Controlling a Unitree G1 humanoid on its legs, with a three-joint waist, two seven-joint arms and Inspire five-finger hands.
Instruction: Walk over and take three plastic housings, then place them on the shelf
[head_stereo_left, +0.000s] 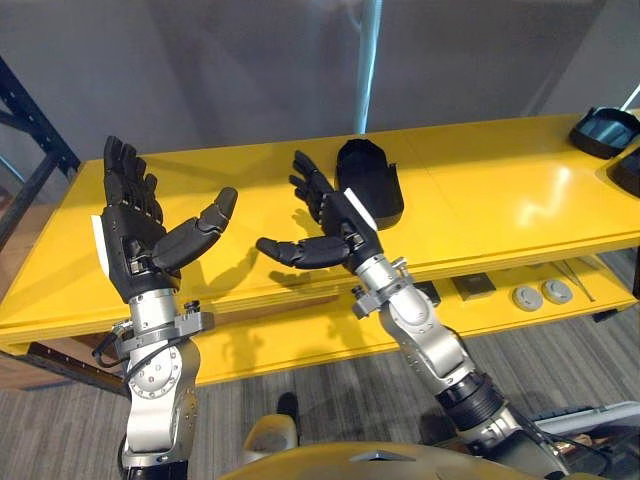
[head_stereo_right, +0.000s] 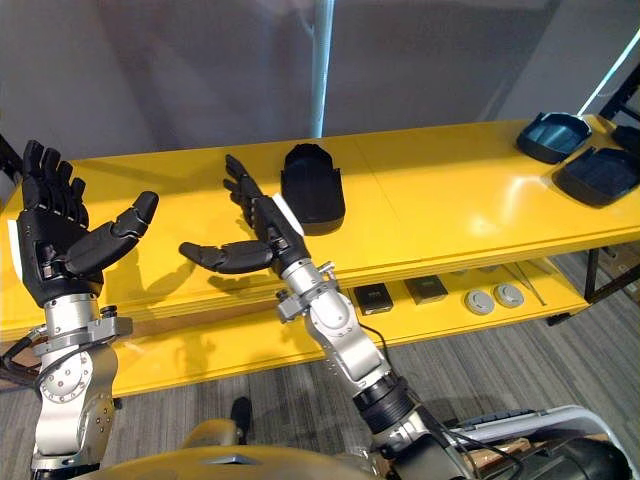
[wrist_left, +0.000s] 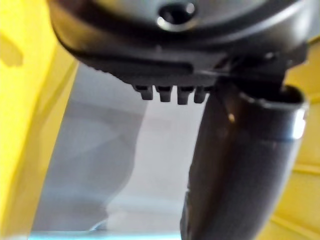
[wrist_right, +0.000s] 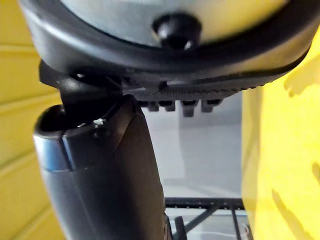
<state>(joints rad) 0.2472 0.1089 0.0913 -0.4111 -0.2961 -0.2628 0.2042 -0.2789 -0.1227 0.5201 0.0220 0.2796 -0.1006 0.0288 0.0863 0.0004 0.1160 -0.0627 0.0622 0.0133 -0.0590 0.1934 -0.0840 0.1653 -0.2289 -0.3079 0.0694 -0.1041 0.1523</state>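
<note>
Both hands are open w/ nothing in them. Left hand (head_stereo_left: 135, 245): fingers (head_stereo_left: 125, 170) straight, pointing up, slightly spread. Its thumb (head_stereo_left: 205, 225) sticks out toward the other hand, and the palm is bare. Left wrist view agrees: thumb (wrist_left: 240, 165) extended, nothing btwn it and the finger row. Right hand (head_stereo_left: 340, 225): fingers (head_stereo_left: 308, 188) straight, aimed fwd over the table, w/ the thumb (head_stereo_left: 295, 250) stretched sideways toward the left hand. It is also empty. Right wrist view shows the same, w/ the thumb (wrist_right: 100, 170) clear of any object. The two thumb tips point at each other w/ a gap btwn them, and the hands are not touching.

Nearest plastic housing (head_stereo_left: 370, 180): black, oblong, lying flat on the yellow table top (head_stereo_left: 500, 210). It sits just past the right fingertips, a bit to their outer side, apart from them. Second housing (head_stereo_right: 555, 135) and third housing (head_stereo_right: 598, 175) are dark, shallow and tray-like. They sit well away on the right hand's outer side at the far end of the same top, near each other.

Under the hands runs a lower yellow tier (head_stereo_left: 290, 340). On it, below and outward of the right wrist, are two small dark square parts (head_stereo_right: 372, 297) (head_stereo_right: 425, 289) and two grey round discs (head_stereo_right: 480, 301) (head_stereo_right: 509, 294). Beyond the fingertips, behind the table, are a grey wall (head_stereo_left: 200, 70) and a pale upright pole (head_stereo_left: 370, 65). A dark rack frame (head_stereo_left: 35, 130) stands past the left hand's outer side.
</note>
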